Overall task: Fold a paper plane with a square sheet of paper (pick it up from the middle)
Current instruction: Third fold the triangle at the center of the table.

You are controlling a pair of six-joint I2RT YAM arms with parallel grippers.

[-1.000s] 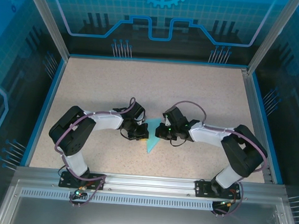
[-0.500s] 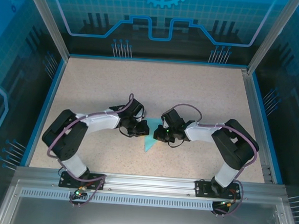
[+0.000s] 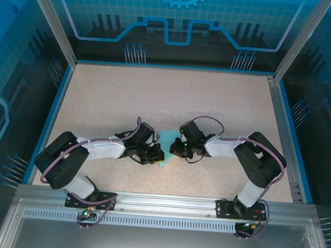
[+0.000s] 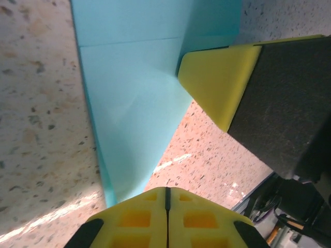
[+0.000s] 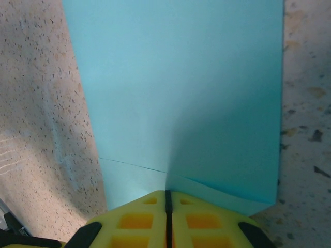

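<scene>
The light cyan sheet of paper (image 3: 166, 140) lies folded on the table between both grippers. In the left wrist view the paper (image 4: 134, 103) tapers to a point that ends beside my left gripper (image 4: 166, 199), whose jaws are shut with nothing visible in the seam. The right gripper's yellow fingertip (image 4: 217, 82) sits on the paper's wide end, where a flap rises. In the right wrist view the paper (image 5: 176, 88) shows layered edges and a ridge running out from my right gripper (image 5: 166, 199), shut on its near edge. From above, the left gripper (image 3: 158, 156) and right gripper (image 3: 174, 149) nearly meet.
The speckled beige table (image 3: 173, 96) stretches open behind the arms. A blue rim (image 3: 52, 116) and transparent walls enclose it. A metal rail (image 3: 160, 200) carrying the arm bases runs along the near edge.
The left arm has swung lower and stretched flatter, its gripper shifting nearer along the paper. The right arm drew its elbow in early, then held still. The paper has turned slightly.
</scene>
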